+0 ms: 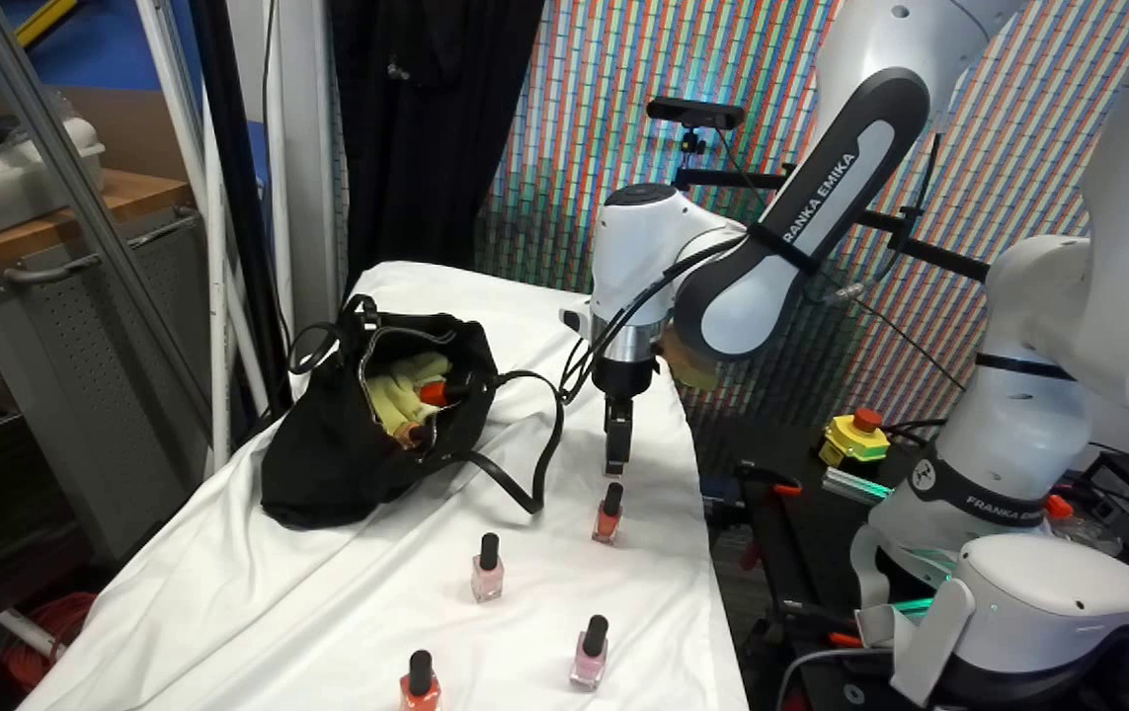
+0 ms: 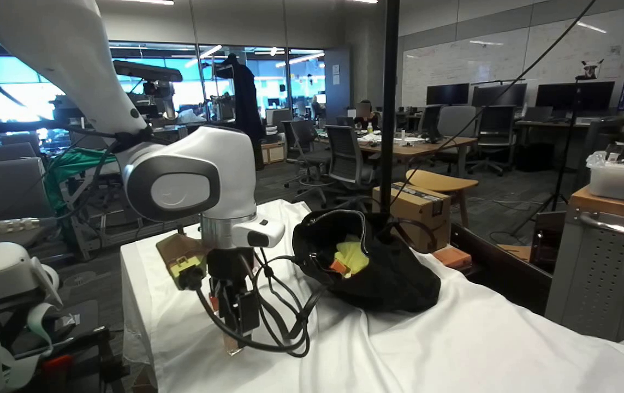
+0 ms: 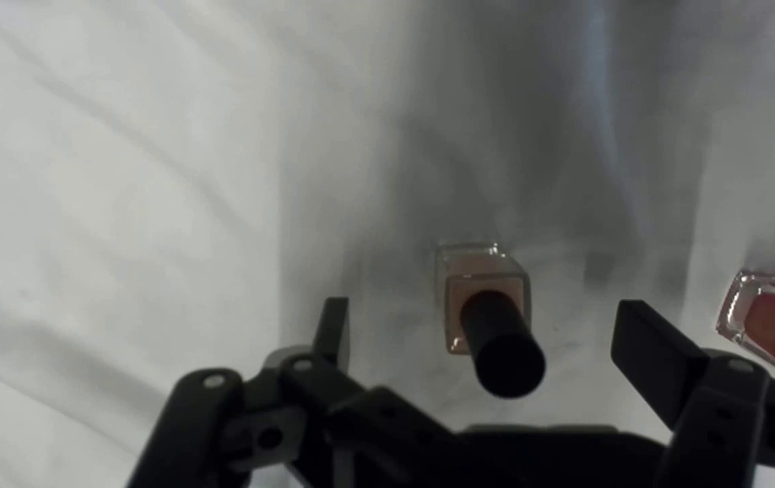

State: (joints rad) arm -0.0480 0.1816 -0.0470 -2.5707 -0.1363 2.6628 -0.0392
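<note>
On the sheet (image 1: 515,652), left to right in an exterior view, the bag (image 1: 327,464) lies with its mouth open on a yellow-green cloth (image 1: 404,380) and an orange-red item (image 1: 434,393). Then come an orange bottle (image 1: 421,689) cut off by the lower edge, a pink bottle (image 1: 488,573), a mauve bottle (image 1: 589,657) and, near the gripper (image 3: 480,331), a red bottle (image 1: 607,518); all four stand upright, black-capped. The gripper points straight down over a peach bottle (image 3: 487,312), whose glass base (image 2: 231,347) shows below the gripper in an exterior view. In the wrist view the order runs: one finger (image 3: 333,333), a gap, the peach bottle, another gap, the opposite finger (image 3: 655,362), then the red bottle. The fingers are thus spread and pinching nothing, with the peach bottle roughly midway between them and touching neither. Its long axis looks vertical, in line with the downward gripper, and its black cap (image 3: 506,356) stands uppermost. The red bottle stands outside the pair, just beyond the finger at that view's right.
</note>
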